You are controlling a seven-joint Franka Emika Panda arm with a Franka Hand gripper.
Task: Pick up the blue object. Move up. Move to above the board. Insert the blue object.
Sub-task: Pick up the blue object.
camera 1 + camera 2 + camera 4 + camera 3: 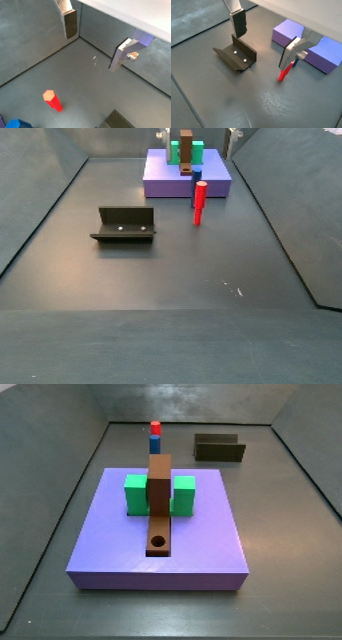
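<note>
The big flat purple slab (100, 544) sits on the dark grey floor (160, 278) near one end of the bench. On top of it lies the brown block (160, 502) with a tall upright middle and a round hole (159, 541) near one end. The brown block runs through a green block (136, 494) that sits across it.

The dark U-shaped fixture (124, 224) stands on the floor, well apart from the slab and closer to one side wall.

The slim blue stick, with a separate red stick near it, stands straight up on the floor. Its long axis goes up and down. It is just past the edge of the slab, on the floor and not on the slab. In a side view only the tops of the blue and red sticks show behind the far end of the brown block.

The gripper (264, 37) hangs above the floor with its two silver fingers (238, 23) spread wide and nothing between them. In a wrist view the stick (286, 71) is just beside one finger, outside the gap. I cannot tell if they touch.
</note>
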